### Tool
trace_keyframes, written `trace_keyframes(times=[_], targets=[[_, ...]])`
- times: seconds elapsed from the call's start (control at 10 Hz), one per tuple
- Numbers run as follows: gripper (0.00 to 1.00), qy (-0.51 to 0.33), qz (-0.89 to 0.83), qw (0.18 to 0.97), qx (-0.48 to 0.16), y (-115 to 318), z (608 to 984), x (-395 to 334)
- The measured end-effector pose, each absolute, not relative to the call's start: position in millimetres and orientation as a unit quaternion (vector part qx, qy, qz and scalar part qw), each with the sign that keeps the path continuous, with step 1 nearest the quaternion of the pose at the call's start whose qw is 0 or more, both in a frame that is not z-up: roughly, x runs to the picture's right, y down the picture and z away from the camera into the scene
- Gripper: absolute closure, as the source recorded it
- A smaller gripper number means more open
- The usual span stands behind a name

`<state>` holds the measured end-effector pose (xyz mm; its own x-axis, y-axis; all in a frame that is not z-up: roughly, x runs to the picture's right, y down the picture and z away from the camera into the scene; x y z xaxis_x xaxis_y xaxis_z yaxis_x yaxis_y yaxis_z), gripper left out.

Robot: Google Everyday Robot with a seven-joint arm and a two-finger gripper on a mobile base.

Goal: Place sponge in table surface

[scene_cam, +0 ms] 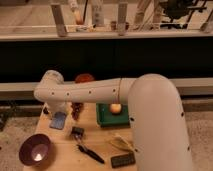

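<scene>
The sponge, a small flat blue-grey pad, is over the back left of the light wooden table surface. My white arm reaches in from the right and bends down at the far left. Its gripper hangs straight down onto the sponge's far edge and looks shut on it. I cannot tell whether the sponge touches the wood.
A purple bowl stands at the front left. A small dark clip and a black utensil lie mid-table. A green tray holds an orange ball. A black slab lies at the front.
</scene>
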<state>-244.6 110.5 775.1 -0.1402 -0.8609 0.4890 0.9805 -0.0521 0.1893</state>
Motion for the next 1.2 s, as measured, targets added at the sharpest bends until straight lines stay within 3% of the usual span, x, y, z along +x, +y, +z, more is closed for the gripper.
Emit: trace_keyframes(times=[0.7, 1.2], targets=[[1.0, -0.294, -0.701, 0.635, -0.14, 149, 832, -248], [1.0, -0.296, -0.712, 0.616, -0.163, 164, 839, -256]])
